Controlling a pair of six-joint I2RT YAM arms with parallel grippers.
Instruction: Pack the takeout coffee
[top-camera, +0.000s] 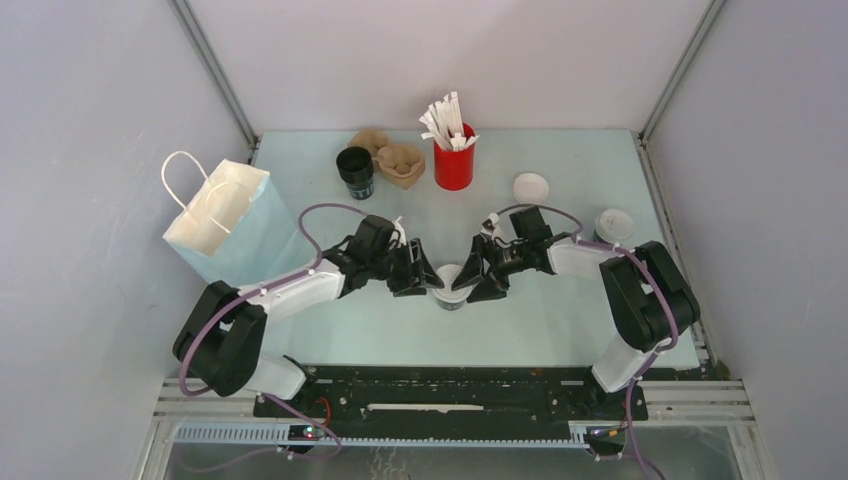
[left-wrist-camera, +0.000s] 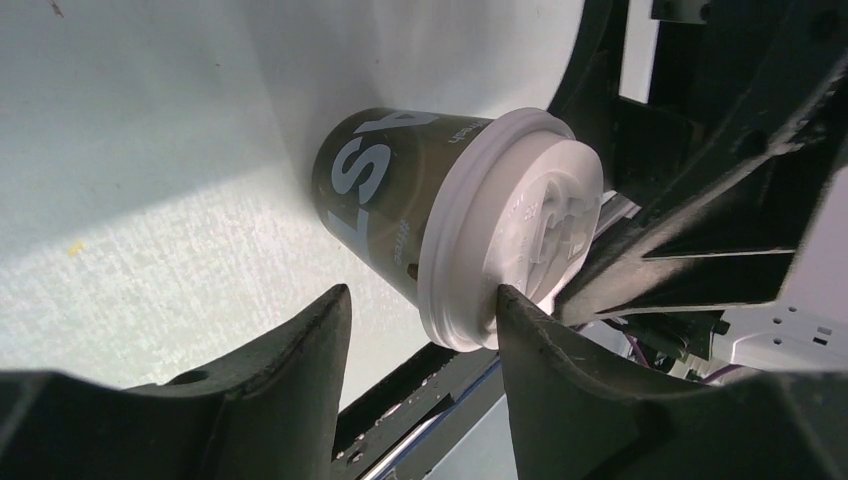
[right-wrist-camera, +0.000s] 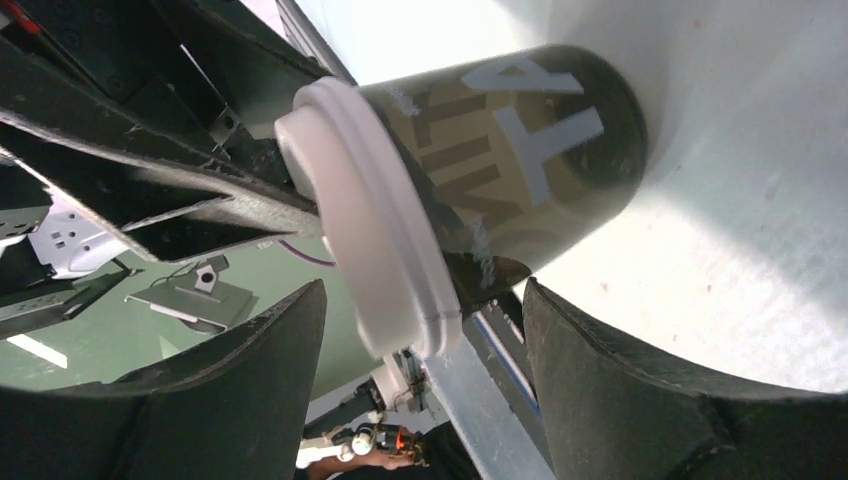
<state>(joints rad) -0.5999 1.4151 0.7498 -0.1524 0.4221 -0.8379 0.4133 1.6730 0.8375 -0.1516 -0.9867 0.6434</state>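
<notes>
The takeout coffee (top-camera: 450, 288), a dark paper cup with pale lettering and a white lid, stands on the table between both arms. My left gripper (top-camera: 427, 280) reaches it from the left and my right gripper (top-camera: 478, 283) from the right. In the left wrist view the cup (left-wrist-camera: 385, 190) lies just beyond the open left gripper (left-wrist-camera: 420, 300); one fingertip (left-wrist-camera: 510, 300) touches the lid's rim, the other stands apart. In the right wrist view the lid (right-wrist-camera: 380, 270) sits between the fingers of the open right gripper (right-wrist-camera: 422, 295), with a gap on either side.
A light blue paper bag (top-camera: 225, 225) with white handles stands at the left. At the back are a lidless black cup (top-camera: 356, 170), crumpled brown paper (top-camera: 392, 158) and a red holder (top-camera: 454, 165) of white sticks. A loose white lid (top-camera: 531, 187) and another lidded cup (top-camera: 613, 225) sit right.
</notes>
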